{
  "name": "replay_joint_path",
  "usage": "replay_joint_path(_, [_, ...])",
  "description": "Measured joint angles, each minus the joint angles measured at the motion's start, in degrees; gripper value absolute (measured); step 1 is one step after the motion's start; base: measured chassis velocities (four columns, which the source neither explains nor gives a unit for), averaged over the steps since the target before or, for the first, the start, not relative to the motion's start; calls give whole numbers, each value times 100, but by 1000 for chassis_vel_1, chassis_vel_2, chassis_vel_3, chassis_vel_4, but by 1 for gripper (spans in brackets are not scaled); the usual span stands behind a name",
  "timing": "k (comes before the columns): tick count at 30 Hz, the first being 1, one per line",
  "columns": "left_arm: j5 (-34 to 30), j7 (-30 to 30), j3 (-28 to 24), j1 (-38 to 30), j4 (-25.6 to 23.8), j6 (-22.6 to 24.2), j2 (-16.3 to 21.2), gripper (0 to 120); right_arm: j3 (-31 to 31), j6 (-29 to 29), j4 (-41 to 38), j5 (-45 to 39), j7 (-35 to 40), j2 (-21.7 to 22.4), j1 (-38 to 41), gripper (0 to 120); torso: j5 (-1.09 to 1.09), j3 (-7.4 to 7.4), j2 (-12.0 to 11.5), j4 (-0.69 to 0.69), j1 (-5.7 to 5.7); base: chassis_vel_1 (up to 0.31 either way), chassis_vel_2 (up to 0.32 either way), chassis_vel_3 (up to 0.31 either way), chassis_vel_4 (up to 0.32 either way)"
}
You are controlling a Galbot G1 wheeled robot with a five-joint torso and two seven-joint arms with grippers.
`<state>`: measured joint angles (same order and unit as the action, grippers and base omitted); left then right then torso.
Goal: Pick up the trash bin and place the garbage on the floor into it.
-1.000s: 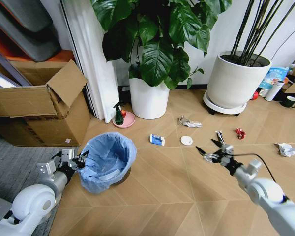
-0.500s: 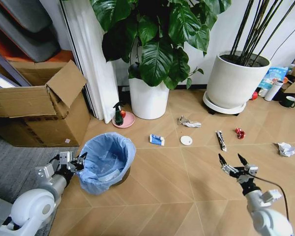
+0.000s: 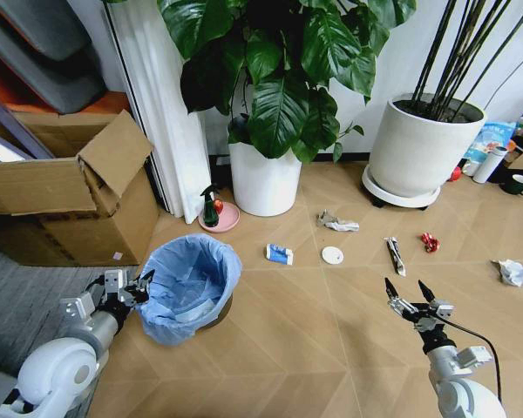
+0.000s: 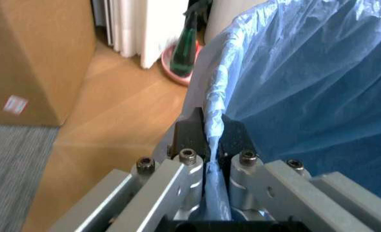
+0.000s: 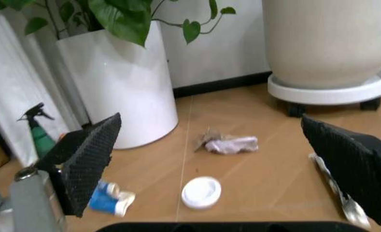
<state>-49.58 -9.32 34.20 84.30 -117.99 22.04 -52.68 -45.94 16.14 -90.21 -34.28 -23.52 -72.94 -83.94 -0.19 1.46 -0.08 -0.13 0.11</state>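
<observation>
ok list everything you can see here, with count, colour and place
bin: 1, dark with blue bag, floor front left
tissues: 2, white, one mid floor, one far right
blue wrapper: 1, blue-white, right of bin
disc: 1, white, beside blue wrapper
stick wrapper: 1, right of disc
red wrapper: 1, right of stick wrapper
spray bottle: 1, green, on pink dish
pots: 2, white, by wall
box: 1, cardboard, left
left gripper: shut on bag at bin's rim
right gripper: open, above floor
</observation>
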Motion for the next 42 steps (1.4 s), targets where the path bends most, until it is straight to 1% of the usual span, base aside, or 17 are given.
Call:
replay_joint_path(1, [3,0,-5,-2,0,0,-2,0,1,9,3,0,-3,6,2,100,-1,0,0,-1,0,-252,229,242,-219])
replay_joint_path(3, [7,1,-18,-10,3,-3,-10,0,22,39,9,1,-44,24,4,100,4,0,0,0,1,-232,249,229,-253])
replay_joint_path(5, [7,1,-20,-10,4,-3,-10,0,23,41,9,2,-46,25,4,100,4,0,0,0,1,-213,230,229,-248])
replay_joint_path(6, [8,1,-26,-13,9,-3,-14,0,37,64,13,16,-79,28,4,100,-1,0,0,1,1,-219,206,230,-210])
replay_joint_path(10, [8,1,-29,-18,17,-3,-17,0,61,75,29,27,-101,28,4,100,4,1,0,0,1,-182,185,196,-175])
replay_joint_path(12, [8,1,-33,-20,19,-4,-17,0,69,82,36,33,-112,29,5,100,2,1,0,0,1,-154,163,114,-151])
replay_joint_path(42, [-36,-17,-155,-146,84,-2,30,0,164,131,114,90,-308,100,17,100,1,-1,0,0,0,-76,80,84,-81])
